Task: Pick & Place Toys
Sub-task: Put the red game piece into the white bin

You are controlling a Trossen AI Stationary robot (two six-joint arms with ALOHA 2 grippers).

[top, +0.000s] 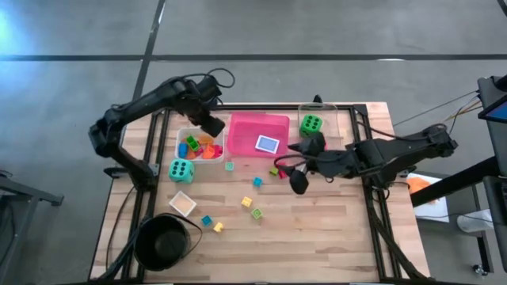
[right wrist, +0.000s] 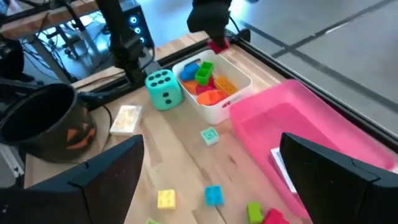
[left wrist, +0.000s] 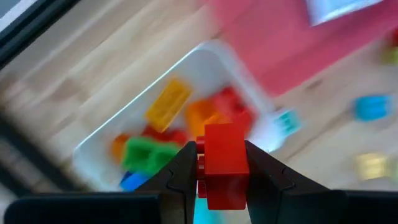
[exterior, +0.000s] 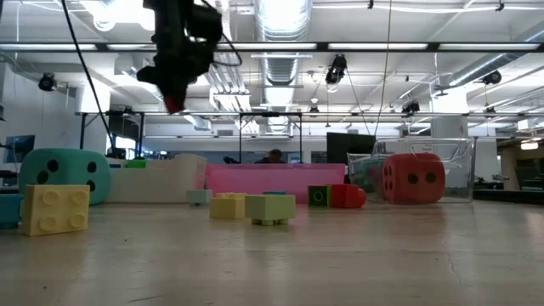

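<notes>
A small red studded plastic block (left wrist: 222,163) is being gripped across its flat sides by the left gripper (left wrist: 221,167), above the white rectangular plastic tray (left wrist: 93,152). It is judged light, rigid, slippery. The right gripper (right wrist: 211,180) is being held wide open, empty.

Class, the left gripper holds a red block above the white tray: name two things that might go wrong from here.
1. The white tray already holds a heap of blocks; the red block, dropped from the left gripper, may bounce out.
2. The teal die sits beside the tray; a low descent might knock it.
</notes>
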